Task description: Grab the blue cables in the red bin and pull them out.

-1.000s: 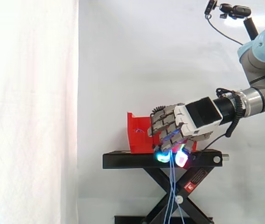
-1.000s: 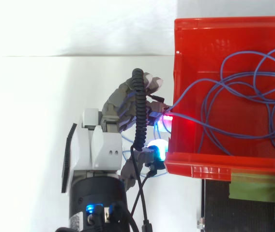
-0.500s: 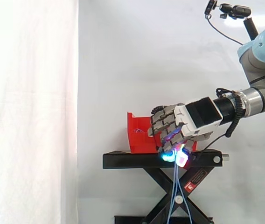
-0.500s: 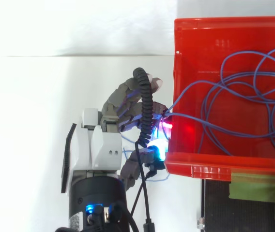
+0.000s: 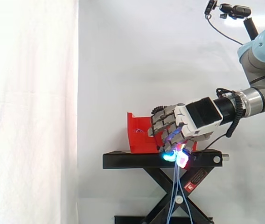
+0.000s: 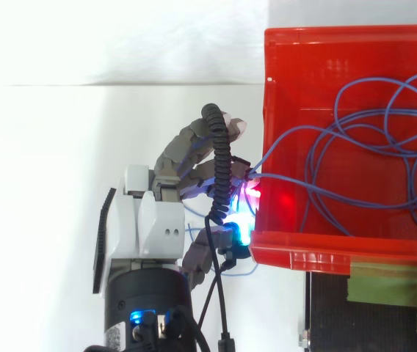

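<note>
Hand (image 6: 150, 224) unmoved — its fingers (image 6: 190, 141) curl tighter, pinching the blue cables (image 6: 313, 167) at the red bin (image 6: 326, 51) rim.

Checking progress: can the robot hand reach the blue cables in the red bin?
Likely yes: the robot hand is at the red bin's wall, blue cables running over it into its curled fingers.

— Any writing you can read?
— None. A red label (image 5: 198, 178) sits on a crossed leg of the black stand (image 5: 123, 160), under its top plate; the print is too small.
— And the red bin (image 6: 341, 34) on that stand?
— Faint raised marks (image 6: 338, 66) on its floor, unreadable.
</note>
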Controlling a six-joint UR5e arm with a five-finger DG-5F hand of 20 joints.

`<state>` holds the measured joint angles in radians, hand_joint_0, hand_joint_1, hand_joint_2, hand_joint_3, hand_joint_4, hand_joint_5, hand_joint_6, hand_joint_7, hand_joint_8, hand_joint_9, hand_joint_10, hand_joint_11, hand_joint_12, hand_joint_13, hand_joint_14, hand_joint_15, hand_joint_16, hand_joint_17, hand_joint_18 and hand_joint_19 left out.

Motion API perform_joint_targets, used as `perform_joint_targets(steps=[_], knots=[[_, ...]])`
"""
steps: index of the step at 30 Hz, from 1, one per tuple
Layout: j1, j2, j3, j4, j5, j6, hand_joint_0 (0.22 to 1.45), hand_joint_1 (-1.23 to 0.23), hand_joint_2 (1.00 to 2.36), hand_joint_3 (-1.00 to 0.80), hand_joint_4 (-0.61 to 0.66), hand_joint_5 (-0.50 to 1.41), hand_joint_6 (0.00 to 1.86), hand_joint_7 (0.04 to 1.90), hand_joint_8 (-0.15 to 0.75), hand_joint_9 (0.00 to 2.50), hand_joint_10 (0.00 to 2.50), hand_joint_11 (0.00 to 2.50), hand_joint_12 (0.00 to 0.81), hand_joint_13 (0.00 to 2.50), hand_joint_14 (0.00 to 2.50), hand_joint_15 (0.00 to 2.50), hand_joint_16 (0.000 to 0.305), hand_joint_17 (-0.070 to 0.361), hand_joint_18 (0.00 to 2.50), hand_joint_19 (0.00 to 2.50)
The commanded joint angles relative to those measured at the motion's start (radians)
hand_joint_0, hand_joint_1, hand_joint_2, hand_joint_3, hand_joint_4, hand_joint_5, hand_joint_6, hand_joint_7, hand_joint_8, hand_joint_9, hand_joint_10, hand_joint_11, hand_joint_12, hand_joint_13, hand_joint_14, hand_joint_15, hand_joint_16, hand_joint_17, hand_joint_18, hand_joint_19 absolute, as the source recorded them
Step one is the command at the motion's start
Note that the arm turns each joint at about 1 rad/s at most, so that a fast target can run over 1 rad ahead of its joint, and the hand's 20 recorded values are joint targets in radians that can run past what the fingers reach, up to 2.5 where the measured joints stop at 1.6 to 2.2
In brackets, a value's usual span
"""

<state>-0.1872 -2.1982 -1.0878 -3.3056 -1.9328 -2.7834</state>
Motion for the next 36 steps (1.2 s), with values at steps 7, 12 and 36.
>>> perform_joint_targets(steps=[7, 12, 36], knots=[[0.006, 0.0, 0.0, -0.002, -0.002, 0.002, 0.89, -0.75, 1.0, -1.0, 0.05, 0.92, 0.97, 0.68, 0.237, 1.11, 0.03, 0.82, 0.324, 0.7, 0.01, 0.31, 0.041, 0.092, 0.6, 0.41], [0.014, 0.0, 0.0, -0.011, -0.002, 0.046, 0.89, -0.74, 1.0, -1.0, 0.04, 0.92, 0.96, 0.67, 0.244, 1.1, 0.03, 0.82, 0.325, 0.7, 0.01, 0.31, 0.041, 0.093, 0.6, 0.41], [0.058, 0.0, 0.0, -0.016, -0.115, 0.666, 0.89, -0.74, 1.0, -1.0, 0.03, 0.92, 0.93, 0.68, 0.238, 1.08, 0.03, 0.79, 0.325, 0.7, 0.01, 0.3, 0.042, 0.094, 0.59, 0.41]])
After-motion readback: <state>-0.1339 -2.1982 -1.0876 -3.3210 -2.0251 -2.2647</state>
